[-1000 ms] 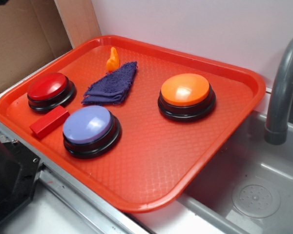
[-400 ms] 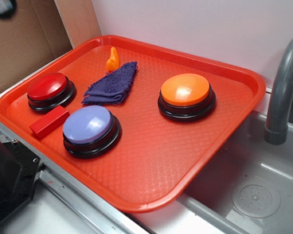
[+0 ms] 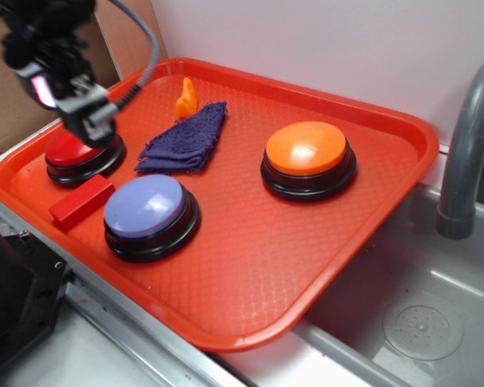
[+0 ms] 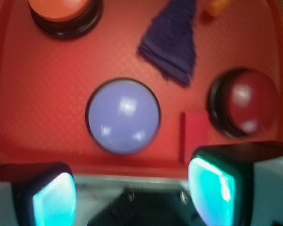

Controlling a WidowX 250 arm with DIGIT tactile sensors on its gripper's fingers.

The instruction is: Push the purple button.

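Newly arrived over the tray's front edge, the gripper (image 3: pixel 87 121) hangs spread, the purple button (image 3: pixel 145 205) untouched ahead of it

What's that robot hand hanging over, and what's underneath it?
In the exterior view the gripper hangs above the tray's front edge, covering the back of the red button's top. The front of the dome and its black base show, resting on the orange tray. The purple button stands uncovered.

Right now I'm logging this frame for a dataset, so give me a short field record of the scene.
target: purple button, untouched, near front of tray
gripper: gripper open, raised over the tray's front edge
other buttons: orange button
loose items: dark cloth, red block, small orange piece
beside tray: sink, faucet
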